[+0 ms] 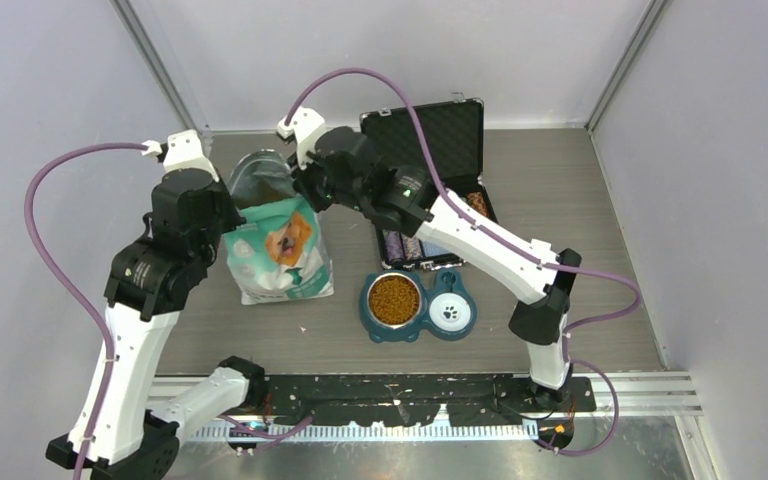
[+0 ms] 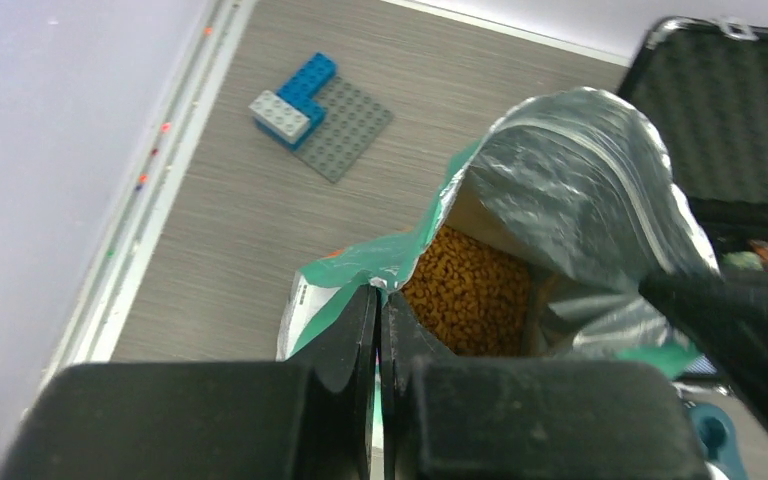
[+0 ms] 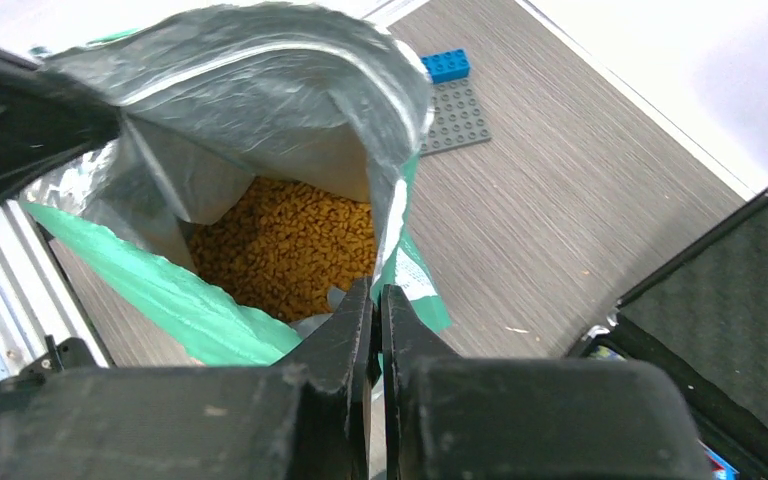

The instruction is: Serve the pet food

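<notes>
Gripper L [image 2: 378,300] + gripper R [image 3: 375,298] pinch 1 bag [image 1: 282,262].

The left fingers [image 2: 352,340] are pinched together on the teal rim of the bag [image 2: 580,190]. Its silver-lined mouth gapes over the pet food [image 2: 470,295] inside. Beyond it to the left, blue and grey bricks [image 2: 295,100] sit on a grey baseplate [image 2: 355,130] on the surface [image 2: 230,230]. A black foam-lined case [image 2: 730,110] stands open to the right.
</notes>
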Motion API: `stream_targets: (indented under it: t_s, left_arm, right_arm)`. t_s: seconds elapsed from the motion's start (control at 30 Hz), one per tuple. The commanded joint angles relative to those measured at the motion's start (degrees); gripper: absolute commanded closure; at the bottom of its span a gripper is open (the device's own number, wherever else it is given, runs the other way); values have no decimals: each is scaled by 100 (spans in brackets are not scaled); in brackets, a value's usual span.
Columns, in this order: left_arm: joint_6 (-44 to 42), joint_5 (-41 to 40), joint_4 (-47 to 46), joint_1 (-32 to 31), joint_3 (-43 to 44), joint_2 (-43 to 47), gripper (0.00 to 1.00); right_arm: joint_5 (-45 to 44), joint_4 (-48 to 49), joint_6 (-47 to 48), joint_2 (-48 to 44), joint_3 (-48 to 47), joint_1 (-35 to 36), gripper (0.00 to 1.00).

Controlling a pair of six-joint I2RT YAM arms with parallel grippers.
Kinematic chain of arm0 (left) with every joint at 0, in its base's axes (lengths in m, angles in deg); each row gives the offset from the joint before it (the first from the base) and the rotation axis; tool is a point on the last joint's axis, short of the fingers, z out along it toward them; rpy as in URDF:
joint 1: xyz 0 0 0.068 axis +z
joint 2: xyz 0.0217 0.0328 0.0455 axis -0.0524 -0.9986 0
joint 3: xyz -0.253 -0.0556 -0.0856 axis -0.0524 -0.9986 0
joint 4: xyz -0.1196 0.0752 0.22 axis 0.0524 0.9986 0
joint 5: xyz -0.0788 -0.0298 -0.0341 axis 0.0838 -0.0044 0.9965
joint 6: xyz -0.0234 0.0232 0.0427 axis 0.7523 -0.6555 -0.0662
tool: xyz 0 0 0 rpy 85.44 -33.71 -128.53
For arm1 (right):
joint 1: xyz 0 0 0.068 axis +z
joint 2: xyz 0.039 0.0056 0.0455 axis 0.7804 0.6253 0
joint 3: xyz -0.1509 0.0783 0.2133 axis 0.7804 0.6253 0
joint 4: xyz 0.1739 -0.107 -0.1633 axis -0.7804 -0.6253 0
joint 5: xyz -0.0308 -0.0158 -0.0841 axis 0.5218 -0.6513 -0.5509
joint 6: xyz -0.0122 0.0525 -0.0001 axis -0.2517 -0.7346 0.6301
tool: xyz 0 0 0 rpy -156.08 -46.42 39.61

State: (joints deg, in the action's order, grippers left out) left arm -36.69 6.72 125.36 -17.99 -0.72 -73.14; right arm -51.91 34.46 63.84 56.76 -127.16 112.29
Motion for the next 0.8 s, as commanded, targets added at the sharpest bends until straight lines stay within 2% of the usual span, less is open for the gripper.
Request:
stream_targets:
  t_s: [0.0,0.17,0.27,0.33,0.4,0.47,0.5,0.67,0.77]
  left_arm:
    - [-319,-152,-1027,104,350,689,100]
    - [-308,250,-1135,104,108,724,100]
    - [-543,653,-1349,104,-193,754,99]
    - [-742,857,-1453,104,-257,733,82]
    - [-1195,1354,-1540,104,-250,692,49]
    - [-1894,2288,-1637,104,-310,697,12]
    - [-2415,2763,-1735,104,-424,760,2]
    - [-4084,4192,-2137,175,-1177,1059,1]
    - [-4833,4669,-2344,259,-1584,1225,1]
  right_arm:
    - [-762,9,730,-984,-187,-903,95]
    - [-243,-47,923,-1011,-203,-1100,95]
    - [409,-55,937,-1071,231,-1135,95]
    - [661,53,907,-1163,564,-1141,95]
    - [779,123,908,-1265,770,-1142,95]
    - [809,161,908,-1361,860,-1142,95]
    - [828,184,909,-1431,915,-1142,95]
    - [973,242,955,-1607,1093,-1159,95]
    - [1128,205,1035,-1627,1129,-1195,95]
